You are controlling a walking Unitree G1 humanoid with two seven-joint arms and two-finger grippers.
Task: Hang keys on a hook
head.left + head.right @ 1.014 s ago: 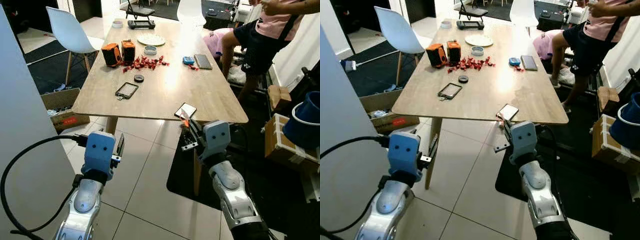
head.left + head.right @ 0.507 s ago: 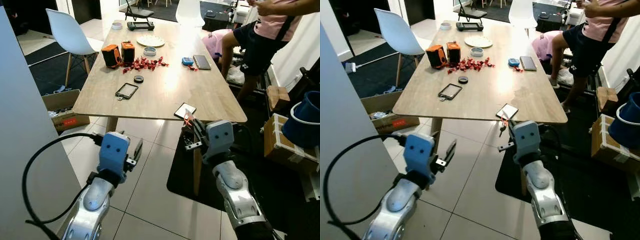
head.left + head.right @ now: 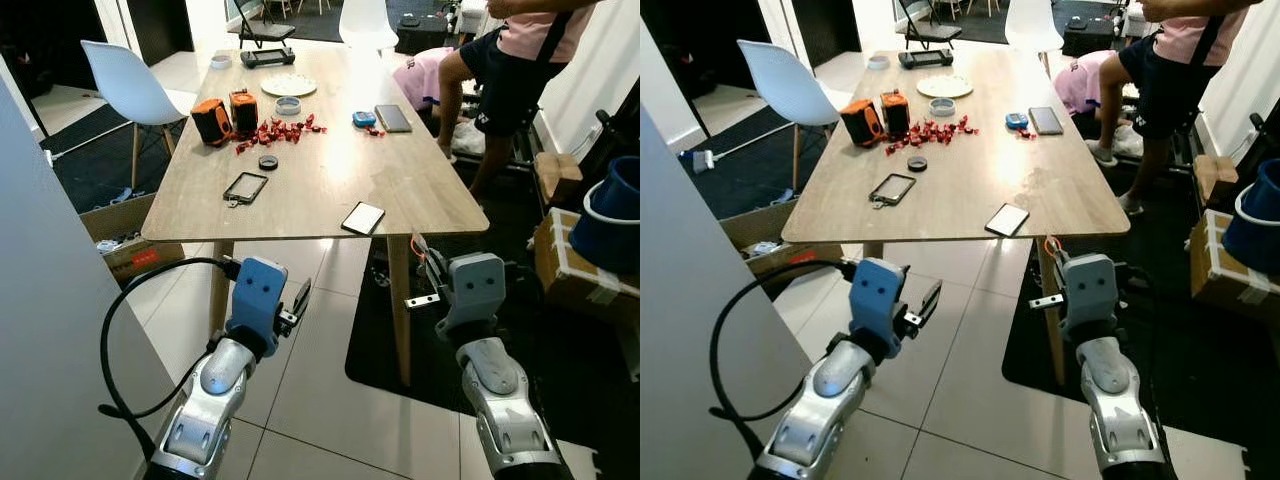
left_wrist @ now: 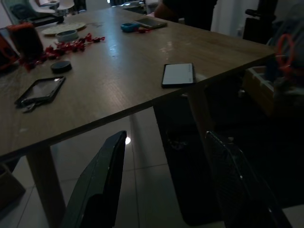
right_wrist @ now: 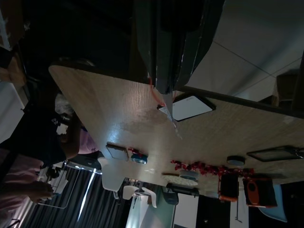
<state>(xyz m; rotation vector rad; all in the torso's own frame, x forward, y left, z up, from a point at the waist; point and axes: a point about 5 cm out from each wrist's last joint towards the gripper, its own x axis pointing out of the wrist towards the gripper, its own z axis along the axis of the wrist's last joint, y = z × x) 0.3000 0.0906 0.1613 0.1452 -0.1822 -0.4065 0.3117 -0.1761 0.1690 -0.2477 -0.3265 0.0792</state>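
Carrying the keys (image 5: 167, 102) pinched between its closed black fingers, the right tool (image 3: 422, 268) hangs below the near corner of the wooden worktop (image 3: 300, 190), an orange loop just visible at its tip. The left tool (image 3: 298, 296), fingers spread and holding nothing, rides low over the tiled floor (image 3: 300, 380) beside the worktop's near leg. No hook can be made out, so the step in hand looks like transport: getting the keys to wherever the hook is. Doing that well likely means keeping the pinch firm so the ring does not slip, holding the keys away from the worktop edge, and turning the body until the hook comes into sight before raising the arm. On the worktop lie a white phone (image 3: 362, 217) near the front edge, a dark phone (image 3: 245, 186), two orange speakers (image 3: 224, 115) and scattered red sweets (image 3: 280, 130) (none of it part of the job). A person (image 3: 510, 60) stands by the far right corner, so a wide swing of the right arm carries some risk.
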